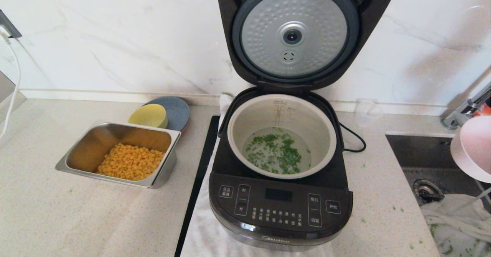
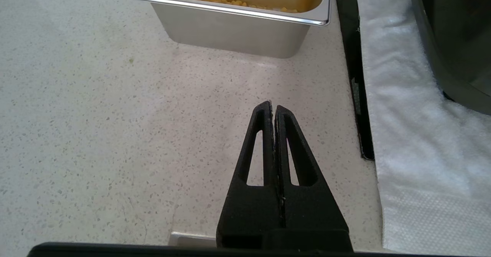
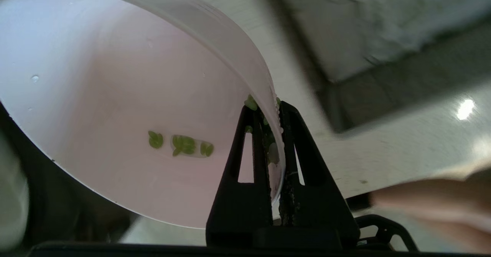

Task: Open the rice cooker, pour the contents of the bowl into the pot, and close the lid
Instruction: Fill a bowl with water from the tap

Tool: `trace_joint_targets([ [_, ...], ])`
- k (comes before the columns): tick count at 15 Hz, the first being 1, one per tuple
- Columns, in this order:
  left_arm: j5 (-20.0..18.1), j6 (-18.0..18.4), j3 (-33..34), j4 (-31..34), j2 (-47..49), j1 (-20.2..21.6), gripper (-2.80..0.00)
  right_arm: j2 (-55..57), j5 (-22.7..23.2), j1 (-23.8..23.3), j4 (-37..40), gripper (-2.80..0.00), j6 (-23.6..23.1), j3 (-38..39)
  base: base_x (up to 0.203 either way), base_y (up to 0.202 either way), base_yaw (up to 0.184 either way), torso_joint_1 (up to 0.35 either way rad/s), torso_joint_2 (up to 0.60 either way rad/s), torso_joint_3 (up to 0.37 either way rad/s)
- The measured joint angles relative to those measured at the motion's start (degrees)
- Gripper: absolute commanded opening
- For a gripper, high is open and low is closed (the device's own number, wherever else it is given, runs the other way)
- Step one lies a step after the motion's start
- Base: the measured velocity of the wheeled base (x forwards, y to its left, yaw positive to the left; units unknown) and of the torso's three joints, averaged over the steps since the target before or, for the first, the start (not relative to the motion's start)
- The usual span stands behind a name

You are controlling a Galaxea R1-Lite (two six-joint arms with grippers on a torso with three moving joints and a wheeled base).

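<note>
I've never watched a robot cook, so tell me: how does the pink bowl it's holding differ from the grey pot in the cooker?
The bowl is pale pink, shallow and small; the pot is light grey, deep and wider. The bowl is tipped on edge, its rim pinched by the right gripper over the sink, while the pot sits level inside the rice cooker. The bowl holds a few green bits; the pot holds many in liquid. Both are round.

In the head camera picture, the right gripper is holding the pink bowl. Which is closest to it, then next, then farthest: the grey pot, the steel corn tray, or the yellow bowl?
From the right gripper:
1. Round light-grey inner pot, middle, inside the cooker.
2. Small yellow bowl, back left.
3. Rectangular steel tray of yellow corn, front left; its far end reaches farthest, though these two are close.
</note>
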State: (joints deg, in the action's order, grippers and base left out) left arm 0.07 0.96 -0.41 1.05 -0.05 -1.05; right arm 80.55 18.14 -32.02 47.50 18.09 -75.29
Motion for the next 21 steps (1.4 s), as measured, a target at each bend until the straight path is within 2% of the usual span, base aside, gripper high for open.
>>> trace_joint_targets([
  [3, 0.0, 0.0, 0.0, 0.0, 0.0, 0.0, -2.8, 9.6, 7.7, -15.7, -1.7, -2.8, -4.6, 1.1, 0.0, 0.0, 0.0, 0.0, 0.0, 0.0],
  [5, 0.0, 0.0, 0.0, 0.0, 0.0, 0.0, -2.8, 16.0, 10.7, -22.3, -3.4, -2.8, -6.1, 0.7, 0.0, 0.0, 0.0, 0.0, 0.0, 0.0],
  [8, 0.0, 0.0, 0.0, 0.0, 0.0, 0.0, -2.8, 24.6, 12.1, -28.5, -7.2, -2.8, -6.5, -0.1, 0.0, 0.0, 0.0, 0.0, 0.0, 0.0],
  [14, 0.0, 0.0, 0.0, 0.0, 0.0, 0.0, -2.8, 37.5, 14.0, -34.0, -9.0, -2.8, -5.8, -7.7, 0.0, 0.0, 0.0, 0.0, 0.0, 0.0],
  [21, 0.0, 0.0, 0.0, 0.0, 0.0, 0.0, -2.8, 43.8, 16.4, -34.7, -8.9, -2.8, -0.3, -15.2, 0.0, 0.0, 0.0, 0.0, 0.0, 0.0],
])
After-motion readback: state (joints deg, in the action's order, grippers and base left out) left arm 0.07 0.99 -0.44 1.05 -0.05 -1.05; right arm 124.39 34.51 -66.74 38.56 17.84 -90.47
